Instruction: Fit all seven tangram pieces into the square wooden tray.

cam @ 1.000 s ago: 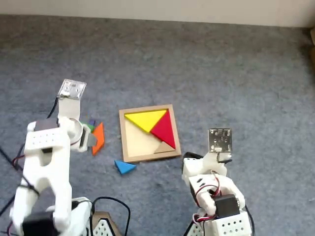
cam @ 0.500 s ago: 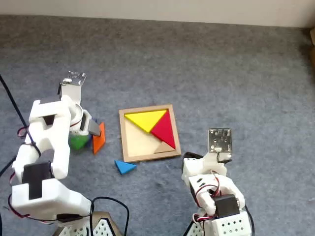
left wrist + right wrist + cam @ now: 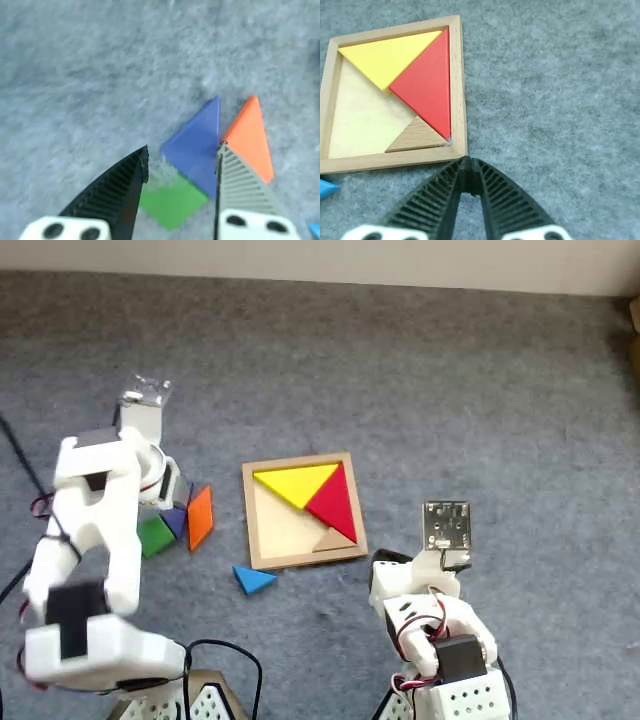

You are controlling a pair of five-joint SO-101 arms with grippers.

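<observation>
Operator: Grippers first, nearest to us. What do we have?

Observer: Our right gripper (image 3: 470, 162) sits low by its base, fingers pressed together on nothing, just short of the square wooden tray (image 3: 461, 90). It holds the same spot as a second back.

Operator: And the loose pieces?

Observer: Closest is the light-blue triangle (image 3: 253, 579), lying on the grey carpet (image 3: 450, 390) just off the tray's near left corner. A little farther, to the left, three lie bunched together: the green squarish piece (image 3: 172, 200), the blue-violet triangle (image 3: 197, 145) and the orange piece (image 3: 250, 135), edges touching or nearly so.

Operator: That's where we see the change?

Observer: Yes. A second back, the high view has our left arm (image 3: 95, 520) lying over that bunch, with just the orange piece and a sliver of green peeking out. Now the arm is swung aside and all three show. Our left gripper (image 3: 182, 150) hangs over them, jaws spread wide and empty, the blue-violet triangle showing between its fingers.

Operator: So nothing is lifted yet.

Observer: Nothing. In the tray we count the large yellow triangle (image 3: 385, 55), the large red triangle (image 3: 427, 85) and the small bare-wood triangle (image 3: 417, 137), fitted along the far and right sides. The pale floor on the left is open. Four of seven wait outside, and we judge the blue-violet triangle the likely next pick.
</observation>
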